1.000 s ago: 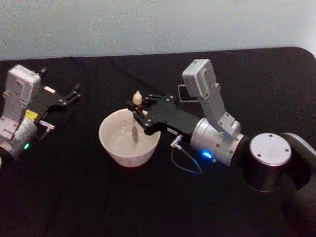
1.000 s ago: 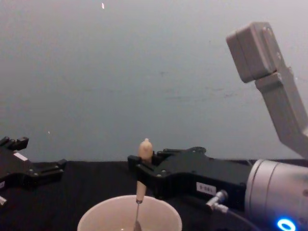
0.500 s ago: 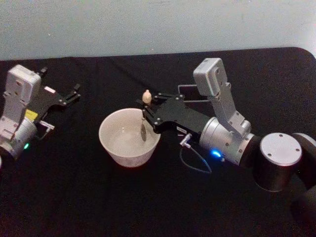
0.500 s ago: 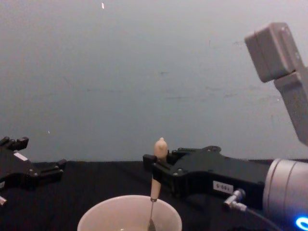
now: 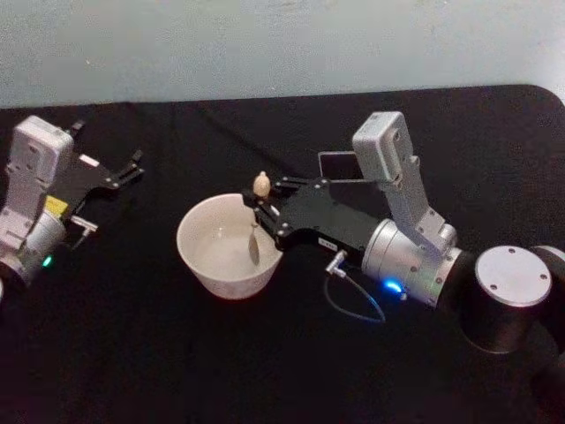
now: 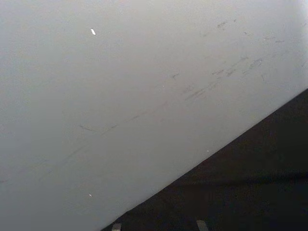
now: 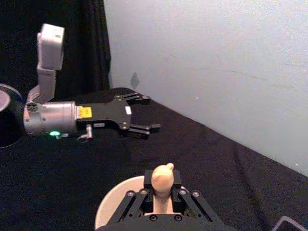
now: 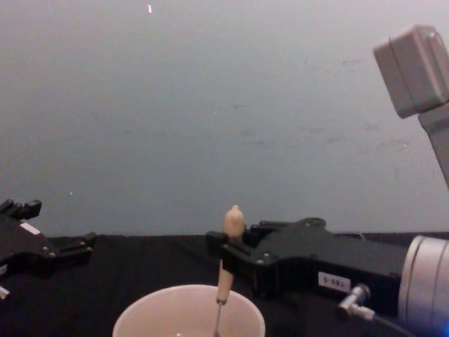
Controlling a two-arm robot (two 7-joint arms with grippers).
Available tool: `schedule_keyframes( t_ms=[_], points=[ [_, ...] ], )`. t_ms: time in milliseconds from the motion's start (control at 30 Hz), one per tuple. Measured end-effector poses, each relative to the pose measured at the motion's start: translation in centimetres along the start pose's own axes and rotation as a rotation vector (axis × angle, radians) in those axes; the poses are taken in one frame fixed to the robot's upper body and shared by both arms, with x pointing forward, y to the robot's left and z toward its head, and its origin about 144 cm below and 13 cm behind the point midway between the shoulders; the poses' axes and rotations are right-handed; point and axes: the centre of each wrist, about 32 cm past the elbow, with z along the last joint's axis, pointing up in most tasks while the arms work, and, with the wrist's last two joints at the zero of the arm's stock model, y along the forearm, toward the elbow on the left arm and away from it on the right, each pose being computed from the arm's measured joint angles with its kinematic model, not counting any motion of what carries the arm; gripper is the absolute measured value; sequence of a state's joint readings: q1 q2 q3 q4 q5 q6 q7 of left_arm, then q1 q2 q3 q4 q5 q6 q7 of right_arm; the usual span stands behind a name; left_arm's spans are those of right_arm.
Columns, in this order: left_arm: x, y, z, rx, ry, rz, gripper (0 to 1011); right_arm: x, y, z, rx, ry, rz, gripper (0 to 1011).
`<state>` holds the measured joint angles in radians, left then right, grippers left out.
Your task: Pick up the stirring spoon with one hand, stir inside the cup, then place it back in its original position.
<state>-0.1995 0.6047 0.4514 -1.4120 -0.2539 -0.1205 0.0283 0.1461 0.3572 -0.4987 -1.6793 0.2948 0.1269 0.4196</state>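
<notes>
Wooden handle clamped in the closed right gripper [image 5: 263, 208], the stirring spoon [image 8: 224, 277] is held upright, its bowl dipped in the cup [image 5: 228, 284] near 3 o'clock. It has been swept there from the centre, so stirring seems under way. The left gripper [image 5: 132, 168] is parked well off at 9 o'clock, jaws apart.

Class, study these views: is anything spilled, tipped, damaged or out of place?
Nothing stands out. The cup stands upright. The right tool holds the stirring spoon upright with its bowl inside the cup. The left tool sits open, well apart on the robot's left.
</notes>
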Motion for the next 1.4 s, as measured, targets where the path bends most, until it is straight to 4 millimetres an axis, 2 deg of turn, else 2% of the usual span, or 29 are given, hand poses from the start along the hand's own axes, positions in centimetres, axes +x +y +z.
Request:
schedule_keyframes(
  t_ms=[233,633,933,1400],
  points=[
    [0.0,0.0,0.0,0.0,0.0,0.0,1001,-0.6,0.3,0.1,0.003,0.0,0.024,197],
    [0.0,0.0,0.0,0.0,0.0,0.0,1001,-1.2,2.1,0.0,0.003,-0.01,0.029,197],
    [0.0,0.0,0.0,0.0,0.0,0.0,1001,-0.7,3.3,0.1,0.009,-0.01,-0.007,197],
    [0.0,0.0,0.0,0.0,0.0,0.0,1001,0.4,3.0,-0.2,-0.005,-0.01,-0.056,197]
  ],
)
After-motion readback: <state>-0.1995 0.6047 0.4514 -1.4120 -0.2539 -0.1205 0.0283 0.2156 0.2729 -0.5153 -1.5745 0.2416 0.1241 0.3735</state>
